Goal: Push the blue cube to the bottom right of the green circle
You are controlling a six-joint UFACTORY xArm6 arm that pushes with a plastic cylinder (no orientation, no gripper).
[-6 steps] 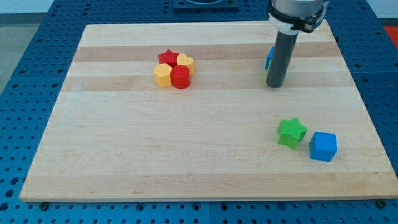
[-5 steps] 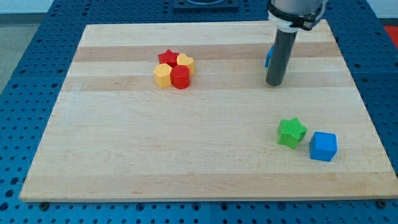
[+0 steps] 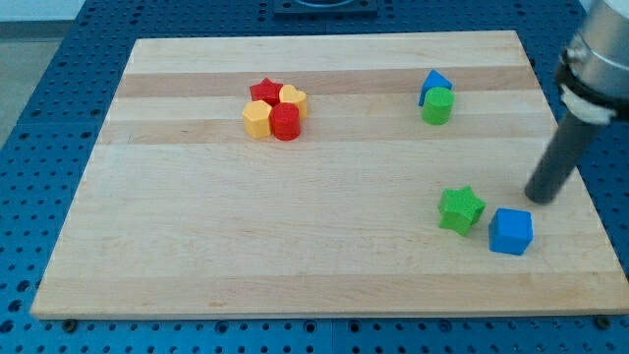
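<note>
My tip [image 3: 542,200] has swung from beside the green cylinder [image 3: 437,105] to the board's [image 3: 295,256] right edge, just above-right of the blue cube [image 3: 510,231], apart from it. The cube is beside the green star [image 3: 460,209], far below the cylinder. Bare wood separates them. The rod has no jaws.

The rod's tip [image 3: 541,198] sits near the board's right edge, just above and right of the blue cube [image 3: 510,231]. A green star [image 3: 460,209] is beside that cube. Up top, the green circle [image 3: 437,105] touches a blue triangular block [image 3: 431,83]. Red and yellow blocks [image 3: 274,109] cluster at the upper left.
</note>
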